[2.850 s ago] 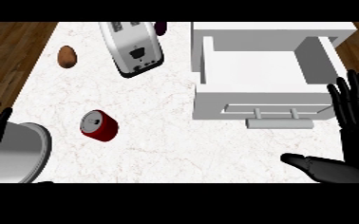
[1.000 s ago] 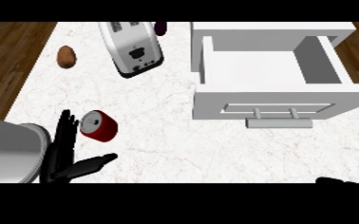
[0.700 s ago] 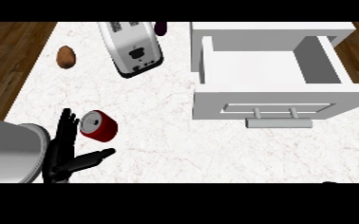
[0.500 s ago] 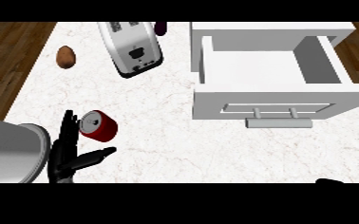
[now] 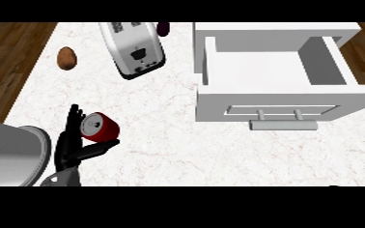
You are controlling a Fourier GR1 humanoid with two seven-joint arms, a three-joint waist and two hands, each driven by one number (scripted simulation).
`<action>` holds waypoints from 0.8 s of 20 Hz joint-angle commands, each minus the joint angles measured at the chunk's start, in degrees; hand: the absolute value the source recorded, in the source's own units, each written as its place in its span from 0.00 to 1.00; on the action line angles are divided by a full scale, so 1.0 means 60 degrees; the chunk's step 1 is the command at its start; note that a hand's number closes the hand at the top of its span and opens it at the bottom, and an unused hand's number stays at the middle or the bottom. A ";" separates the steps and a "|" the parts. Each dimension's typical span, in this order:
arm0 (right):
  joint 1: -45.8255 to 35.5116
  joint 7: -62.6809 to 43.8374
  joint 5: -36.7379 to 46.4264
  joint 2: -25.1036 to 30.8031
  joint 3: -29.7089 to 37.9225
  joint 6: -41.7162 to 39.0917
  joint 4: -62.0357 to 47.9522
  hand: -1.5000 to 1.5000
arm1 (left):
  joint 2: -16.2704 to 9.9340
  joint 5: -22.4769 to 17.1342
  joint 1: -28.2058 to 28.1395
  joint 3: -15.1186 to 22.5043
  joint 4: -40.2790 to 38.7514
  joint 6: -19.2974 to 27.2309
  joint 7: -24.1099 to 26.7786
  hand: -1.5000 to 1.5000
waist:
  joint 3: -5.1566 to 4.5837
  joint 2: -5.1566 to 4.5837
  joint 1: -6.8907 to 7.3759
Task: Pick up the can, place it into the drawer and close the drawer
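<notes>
The red can [image 5: 100, 127] is standing upright on the white worktop [image 5: 178, 154], toward the left edge and nearer the front than the back, its silver end facing up. The left hand [image 5: 71, 145] is coming in from the front left corner and sitting right against the can: its straight fingers [image 5: 72, 121] are lining up along the can's left side, while the thumb [image 5: 100, 148] is reaching out just under the can's front side. The hand is spread, bracketing the can without curling round it. The right hand is not showing.

The white drawer [image 5: 274, 105] is standing open at the right side of the worktop, well apart from the can, its handle [image 5: 283, 124] facing the front edge.

A toaster [image 5: 133, 49] is lying tilted near the back edge, left of the drawer, with a small dark object [image 5: 163, 28] just beside its back right corner. A brown potato [image 5: 67, 58] is resting near the back left corner. A grey rounded pot [image 5: 21, 155] is sitting at the front left corner, just left of the hand.
</notes>
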State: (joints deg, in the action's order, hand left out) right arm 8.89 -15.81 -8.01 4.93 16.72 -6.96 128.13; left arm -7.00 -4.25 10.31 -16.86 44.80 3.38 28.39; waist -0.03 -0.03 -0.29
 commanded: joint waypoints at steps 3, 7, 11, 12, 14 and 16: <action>-0.0620 -0.0466 0.0018 0.0167 0.0141 0.0217 -0.0005 0.00 | -0.0321 -0.0187 0.0938 0.0026 -0.1073 -0.0329 0.0285 0.00 | 0.0001 0.0000 -0.0002; -0.0955 -0.0339 -0.0124 0.0422 0.0485 0.0192 -0.0547 0.00 | -0.0532 0.0072 0.1260 0.0281 -0.2206 -0.1212 0.0843 0.00 | -0.0002 -0.0014 -0.0033; -0.0288 -0.0461 0.0256 -0.0095 -0.0060 0.0281 0.0368 0.00 | -0.0228 -0.0185 0.1631 0.0380 -0.1831 -0.1331 0.0610 1.00 | 0.0002 0.0007 -0.0018; -0.0772 -0.0674 0.0077 0.0242 0.0224 0.0325 0.0183 0.00 | -0.0646 -0.0239 0.2142 0.0154 -0.2717 -0.1710 0.0815 1.00 | -0.0004 -0.0012 -0.0048; -0.0584 0.0198 0.0428 -0.0075 0.0084 0.0238 -0.0579 0.00 | -0.0143 -0.0211 0.1681 0.0447 -0.2188 -0.1744 0.1157 1.00 | 0.0003 0.0000 0.0011; -0.0058 -0.0390 -0.0435 0.0118 0.0537 -0.0092 0.0347 0.00 | -0.0001 -0.0226 0.1882 0.0424 -0.2525 -0.1624 0.1429 1.00 | 0.0000 0.0000 -0.0040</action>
State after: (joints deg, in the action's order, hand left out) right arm 7.03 -16.64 -8.49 5.37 18.67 -6.63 128.04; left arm -8.62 -5.51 20.27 -14.94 31.33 -6.02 34.69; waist 0.01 -0.01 -0.43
